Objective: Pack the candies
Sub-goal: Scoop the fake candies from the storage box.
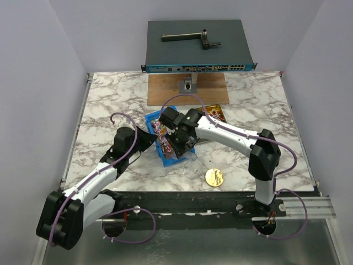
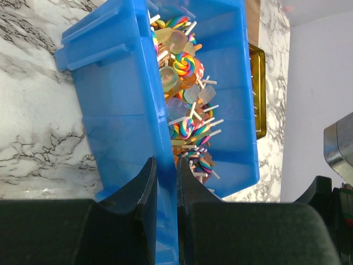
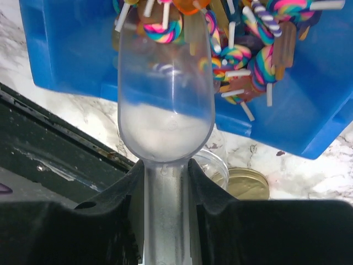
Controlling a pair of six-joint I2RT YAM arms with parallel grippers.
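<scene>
Left gripper (image 2: 165,168) closed on the blue bin (image 2: 118,116) side wall, probably steadying it. Right gripper (image 3: 166,174) clamped on the clear scoop (image 3: 165,105) handle, mouth against the candies (image 3: 237,55) heaped in the bin. Scoop looks empty.

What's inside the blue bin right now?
The blue bin holds a pile of candies: rainbow swirl lollipops and translucent ones on white sticks. The clear scoop reaches in. The pile covers the bin's floor.
</scene>
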